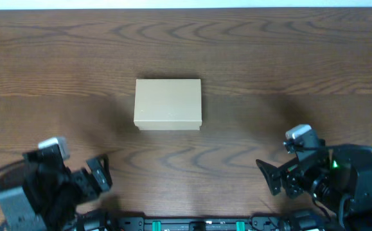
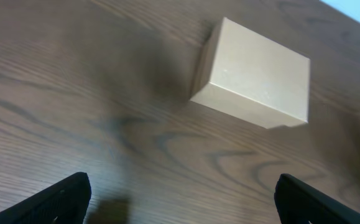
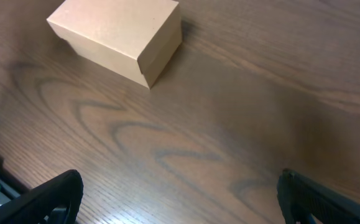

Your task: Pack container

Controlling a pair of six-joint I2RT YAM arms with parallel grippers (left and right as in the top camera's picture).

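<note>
The container, a plain tan cardboard box (image 1: 168, 104) with its flap lid shut, lies at the middle of the wooden table. It also shows in the left wrist view (image 2: 254, 74) and in the right wrist view (image 3: 120, 37). My left gripper (image 1: 96, 174) is open and empty near the front left, well short of the box. Its fingers show far apart in its own view (image 2: 180, 202). My right gripper (image 1: 270, 174) is open and empty near the front right. Its fingers show far apart in its own view (image 3: 180, 196). Neither gripper touches the box.
The dark wood-grain table (image 1: 288, 58) carries nothing but the box. A black rail with green connectors (image 1: 192, 224) runs along the front edge between the arm bases. The table's far edge (image 1: 186, 8) runs along the top of the overhead view.
</note>
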